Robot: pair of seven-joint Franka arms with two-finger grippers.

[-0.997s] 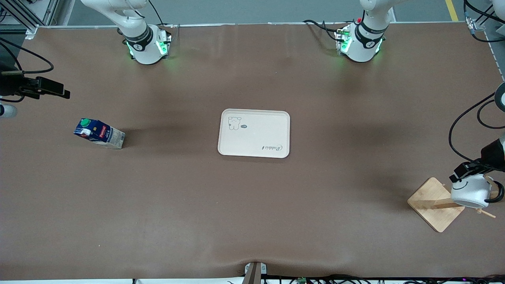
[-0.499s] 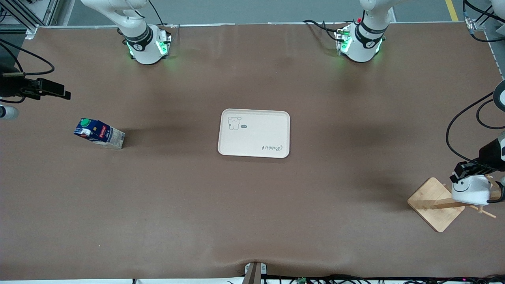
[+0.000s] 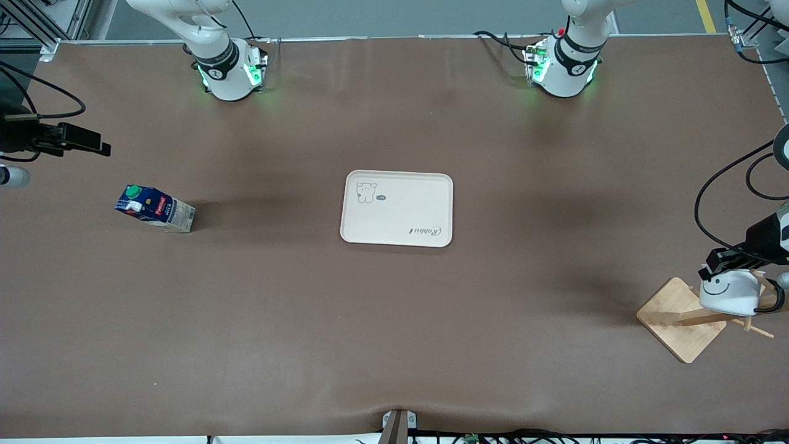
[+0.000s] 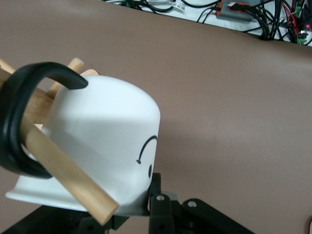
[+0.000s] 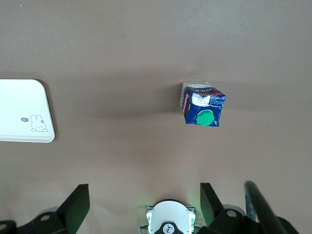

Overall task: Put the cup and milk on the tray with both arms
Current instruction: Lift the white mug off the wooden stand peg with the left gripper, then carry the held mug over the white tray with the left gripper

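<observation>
The white smiley cup (image 3: 727, 293) hangs on its side on a wooden rack at the left arm's end of the table. My left gripper (image 3: 722, 266) is shut on its rim. In the left wrist view the cup (image 4: 102, 141) fills the left half of the frame, its black handle (image 4: 14, 122) looped round a wooden peg (image 4: 58, 161), with the left gripper (image 4: 146, 202) at the rim. The milk (image 3: 154, 208) stands at the right arm's end of the table. My right gripper (image 3: 92, 143) hovers open beside it, holding nothing. The right wrist view shows the milk (image 5: 202, 105) and a corner of the cream tray (image 5: 19, 112). The tray (image 3: 397, 209) lies at mid-table.
The rack's square wooden base (image 3: 675, 320) sits near the table's edge at the left arm's end. Black cables (image 3: 715, 203) hang beside the left arm. A small mount (image 3: 397, 425) sticks up at the table's edge nearest the front camera.
The left gripper's jaws have closed on the cup's rim, and the cup has shifted a little up the front view along the peg. The right gripper has barely moved.
</observation>
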